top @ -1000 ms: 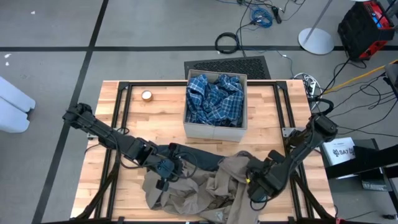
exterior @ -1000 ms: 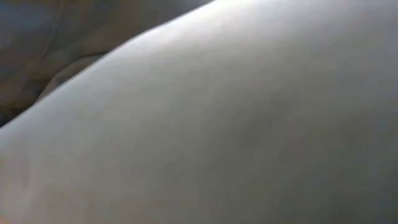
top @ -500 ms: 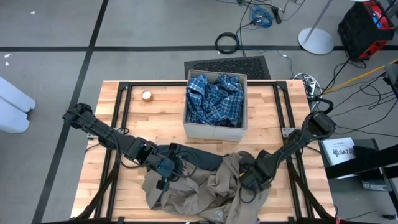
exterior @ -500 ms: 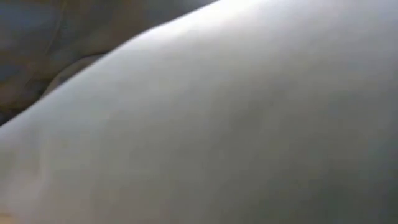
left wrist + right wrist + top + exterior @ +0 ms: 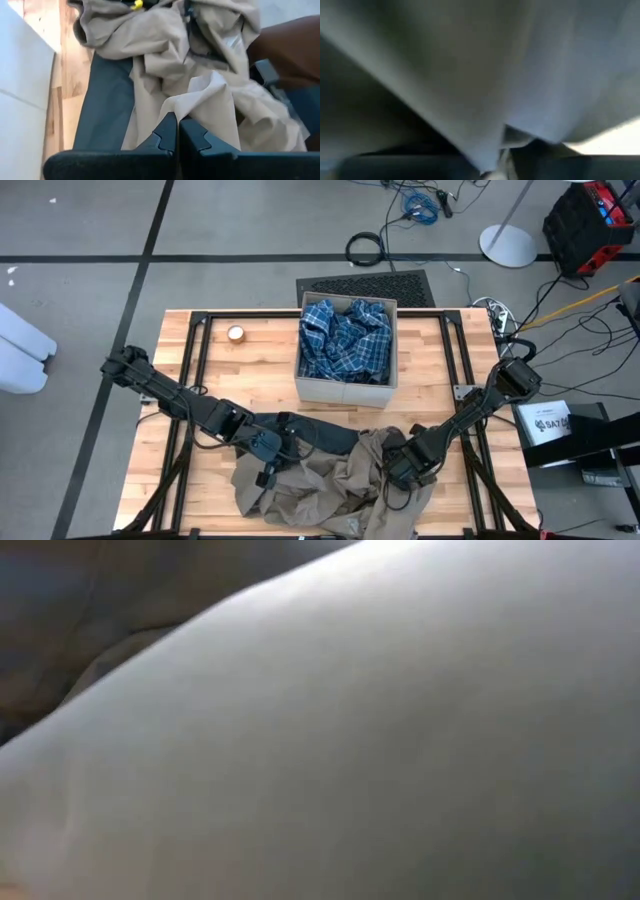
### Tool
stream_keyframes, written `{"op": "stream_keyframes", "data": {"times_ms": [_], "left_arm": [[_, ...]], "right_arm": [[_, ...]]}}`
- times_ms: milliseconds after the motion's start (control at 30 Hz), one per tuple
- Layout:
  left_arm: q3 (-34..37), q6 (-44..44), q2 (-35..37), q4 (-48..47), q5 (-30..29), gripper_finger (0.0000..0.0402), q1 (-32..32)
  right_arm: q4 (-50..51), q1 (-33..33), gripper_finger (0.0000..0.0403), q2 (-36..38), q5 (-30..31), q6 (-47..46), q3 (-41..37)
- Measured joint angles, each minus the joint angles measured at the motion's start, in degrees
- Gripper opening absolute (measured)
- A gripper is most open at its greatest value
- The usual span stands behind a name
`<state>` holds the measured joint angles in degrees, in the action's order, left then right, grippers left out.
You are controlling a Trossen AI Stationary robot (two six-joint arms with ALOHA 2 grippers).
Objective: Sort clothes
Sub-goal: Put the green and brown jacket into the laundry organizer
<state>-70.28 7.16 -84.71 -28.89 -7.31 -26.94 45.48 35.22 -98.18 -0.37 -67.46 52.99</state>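
Note:
A khaki tan garment [image 5: 330, 485] lies crumpled at the table's near edge, partly over a dark grey-green garment [image 5: 320, 432]. It also fills the low view [image 5: 380, 740]. The blue-and-white plaid garment [image 5: 345, 340] lies inside the beige fabric box [image 5: 340, 392] at the far middle. My left gripper [image 5: 270, 452] is shut at the khaki garment's left part. My right gripper [image 5: 400, 470] is closing at its right part. The white and teal-green garments are out of view. My left gripper pinches a raised fold of the khaki garment [image 5: 200, 102] between its two fingertips [image 5: 167, 127], coming in from the table's left; the rest of the garment lies slack on the table. My right gripper is closing on khaki cloth [image 5: 485, 130] that runs down between its fingers; the cloth hides the place of contact.
A small roll of tape [image 5: 236, 333] lies at the far left of the table. The fabric box stands just beyond the garments. Bare wood shows at the left and right of the box. Cloth lies right against the low camera.
My right gripper has moved toward the table's left and slightly toward the near edge, staying on the khaki garment, whose right part has bunched toward the middle. My left gripper has stayed about where it was.

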Motion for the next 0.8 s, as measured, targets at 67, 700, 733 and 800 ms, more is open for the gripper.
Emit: {"op": "stream_keyframes", "data": {"times_ms": [67, 700, 733, 800], "left_arm": [[0.0, 0.0, 0.0, 0.6, 0.1, 0.0009, 0.0], [0.0, -0.4, -3.9, 7.3, -0.4, 0.0009, -0.6], [0.0, -0.4, -5.1, 8.5, -0.6, 0.0009, -0.6], [-0.1, -0.4, -7.7, 10.7, -2.1, 0.0009, -0.6]], "right_arm": [[0.1, 0.2, 0.0024, 0.0, -0.1, 1.3, 0.1], [43.0, 9.0, 0.0002, -0.4, -5.5, -12.0, 23.3], [43.7, 9.3, 0.0001, -0.4, -4.8, -12.7, 25.1], [43.4, 9.7, 0.0001, -0.4, -2.1, -13.1, 28.5]]}}
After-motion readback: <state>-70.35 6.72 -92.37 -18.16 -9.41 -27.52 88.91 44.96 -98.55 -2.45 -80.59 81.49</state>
